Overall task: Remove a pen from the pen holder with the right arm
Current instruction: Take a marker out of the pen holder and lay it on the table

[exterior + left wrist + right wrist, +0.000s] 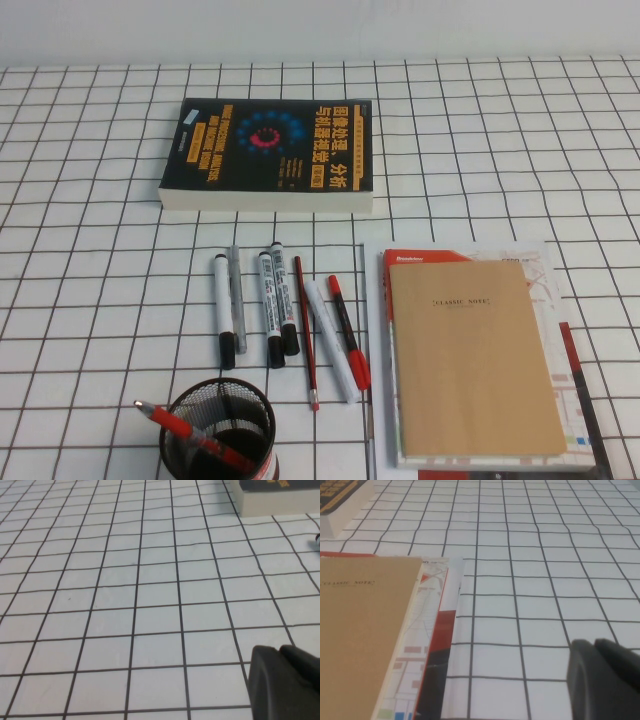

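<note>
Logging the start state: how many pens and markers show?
8. One red pen in the holder; seven in a row: white marker, grey pen, two labelled markers, thin red pen, white pen, red marker. Left claw, right claw: over cloth.

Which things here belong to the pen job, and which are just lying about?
Job: pen holder, red pen in it, right gripper, shut, over bare table beside the notebooks.
Lying about: loose pens, book, notebooks, left gripper over bare table.

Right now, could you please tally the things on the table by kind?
Pens: 8, one in the holder
Holder: 1
Book: 1
Notebook: 1
Magazine: 1
Total: 12
Left hand over the table; right hand shut, beside the magazine.
</note>
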Robot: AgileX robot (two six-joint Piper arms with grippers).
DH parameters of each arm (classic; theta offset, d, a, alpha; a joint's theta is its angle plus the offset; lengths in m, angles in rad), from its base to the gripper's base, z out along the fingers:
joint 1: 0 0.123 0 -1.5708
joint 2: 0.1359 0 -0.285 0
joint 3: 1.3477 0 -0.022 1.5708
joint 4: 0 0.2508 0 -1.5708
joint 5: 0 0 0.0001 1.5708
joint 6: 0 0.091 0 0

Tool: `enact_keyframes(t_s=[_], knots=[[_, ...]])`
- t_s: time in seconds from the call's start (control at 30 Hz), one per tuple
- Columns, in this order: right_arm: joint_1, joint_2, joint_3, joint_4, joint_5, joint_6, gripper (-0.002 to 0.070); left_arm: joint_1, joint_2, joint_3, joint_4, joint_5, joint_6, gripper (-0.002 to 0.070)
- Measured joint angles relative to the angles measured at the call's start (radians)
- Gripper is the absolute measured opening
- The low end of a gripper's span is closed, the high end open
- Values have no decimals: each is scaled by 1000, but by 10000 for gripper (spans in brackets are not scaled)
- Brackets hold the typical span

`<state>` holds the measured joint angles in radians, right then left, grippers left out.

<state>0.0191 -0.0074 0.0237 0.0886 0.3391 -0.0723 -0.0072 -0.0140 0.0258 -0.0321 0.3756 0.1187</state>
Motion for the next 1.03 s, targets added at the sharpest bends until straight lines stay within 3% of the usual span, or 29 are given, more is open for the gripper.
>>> enact_keyframes(t_s=[1.03], knots=[[0, 0, 0, 10, 5, -6, -15, 0, 0, 0, 0, 0, 0, -4]])
